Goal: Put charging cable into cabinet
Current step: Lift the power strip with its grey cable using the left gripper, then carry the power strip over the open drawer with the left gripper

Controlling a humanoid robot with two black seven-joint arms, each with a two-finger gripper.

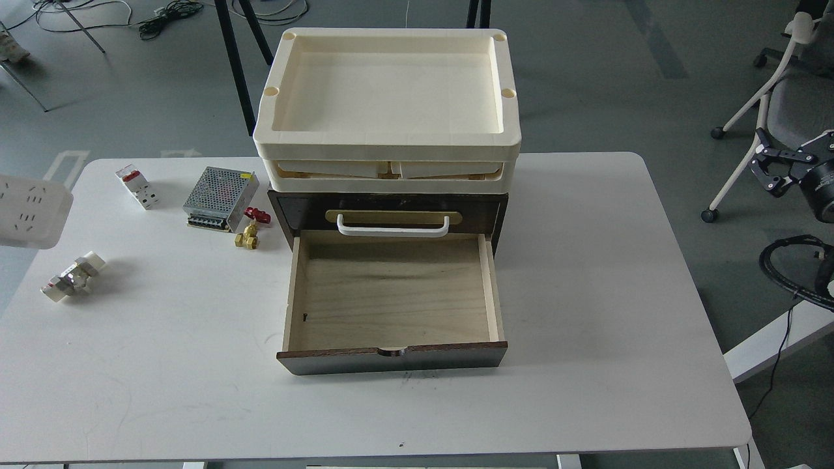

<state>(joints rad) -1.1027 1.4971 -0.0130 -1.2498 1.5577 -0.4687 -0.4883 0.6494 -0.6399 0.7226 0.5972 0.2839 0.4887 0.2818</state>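
**A:** Starting with the surface: what carries everything?

**B:** One white desk [586, 312] with rounded corners, on a grey floor [586, 78]. Dark cables [169, 12] lie on the floor at eleven o'clock, black legs [233, 71] stand behind the desk, and one office chair [778, 98] is at two o'clock.

**A:** And the cabinet?

**B:** One dark brown cabinet [281, 215] sits at the desk's centre. Its single pale wood drawer [391, 293] is pulled out toward six o'clock, and nothing lies in it. One white bar handle [393, 226] is on the panel above the drawer. Cream trays [388, 140] are stacked on top, the uppermost bare; I cannot count those under it.

**A:** Where is the charging cable?

**B:** At nine o'clock, cut off by the view's edge. The charging cable [29, 212] shows as a blurred white block with socket slots, well apart from the cabinet. Its cord is not seen, and I cannot tell what holds it.

**A:** Loose things?

**B:** Four, all between nine and eleven o'clock of the cabinet: one white-and-red breaker [137, 187], one perforated metal box [218, 198], one brass fitting [249, 229] with a red handle, and one small white part [73, 277] nearer the desk's left edge.

**A:** End effectors?

**B:** The right end effector [769, 166] hangs off the desk at three o'clock, fingers spread and holding nothing. The left one is out of sight
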